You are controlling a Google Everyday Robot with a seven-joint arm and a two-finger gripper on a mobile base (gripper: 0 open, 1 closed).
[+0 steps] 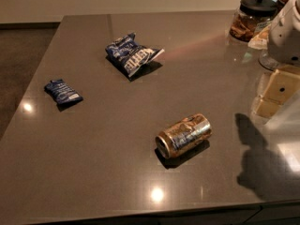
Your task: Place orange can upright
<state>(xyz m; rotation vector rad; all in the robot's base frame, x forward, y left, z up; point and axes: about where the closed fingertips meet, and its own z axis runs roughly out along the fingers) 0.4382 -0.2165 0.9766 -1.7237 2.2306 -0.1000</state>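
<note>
The orange can [183,136] lies on its side on the dark grey table [93,163], right of the middle and towards the front edge. It is dented, orange-gold with silvery-blue patches, and its silver end faces front-left. My gripper [275,96] is at the right edge of the view, cream-coloured below a white arm housing [287,34]. It hangs above the table, to the right of the can and a little behind it, apart from it. Its shadow falls on the table right of the can.
A large blue snack bag [131,54] lies at the back middle and a small blue bag [62,92] at the left. A glass jar with a black lid [252,17] stands at the back right. The table's front edge runs well below the can.
</note>
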